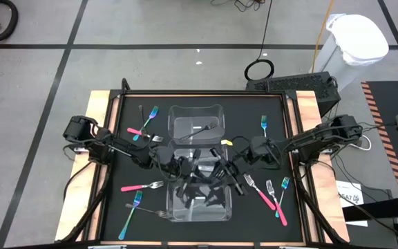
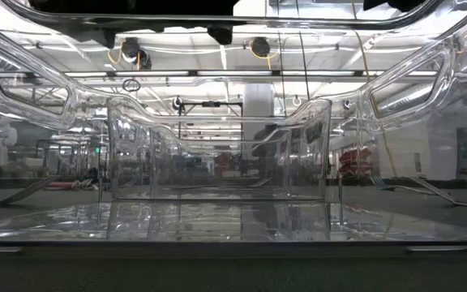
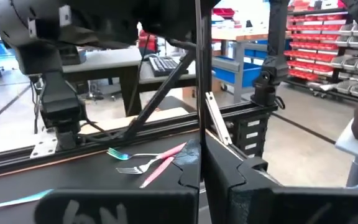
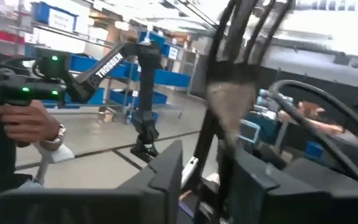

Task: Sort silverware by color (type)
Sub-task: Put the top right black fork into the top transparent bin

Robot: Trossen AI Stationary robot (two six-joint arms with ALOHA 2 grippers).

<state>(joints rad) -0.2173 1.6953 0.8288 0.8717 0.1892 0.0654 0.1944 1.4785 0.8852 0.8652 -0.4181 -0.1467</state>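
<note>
My two grippers meet at the table's middle, over two clear containers. My left gripper [image 1: 184, 169] and my right gripper [image 1: 218, 173] face each other, the left shut on a thin dark grey fork, the right open around one. I cannot tell whether it is one fork or two. One dark fork [image 1: 202, 128] lies in the far container [image 1: 173, 111]. Dark reflections show in the near container [image 1: 173, 211] under the grippers. Pink forks [image 1: 140, 185] and teal forks [image 1: 131, 211] lie flat on the black mat on both sides. My left gripper pinches a thin dark handle [image 3: 199, 155] between its two fingers, which come level from the table's left. The handle stands upright above the fingers, clear of the table. My right gripper has a dark fork's handle [image 4: 207, 155] between its fingers, coming from the table's right. The tines [image 4: 247, 37] point up.
Two pink forks [image 1: 262, 195] and a teal fork [image 1: 283, 185] lie at the right, also in the left wrist view [image 3: 160, 163]. A teal fork [image 1: 264, 126] lies far right. A teal fork [image 1: 150, 117] and a pink one [image 1: 140, 131] lie far left. A person's hand [image 4: 23, 121] shows beyond the table.
</note>
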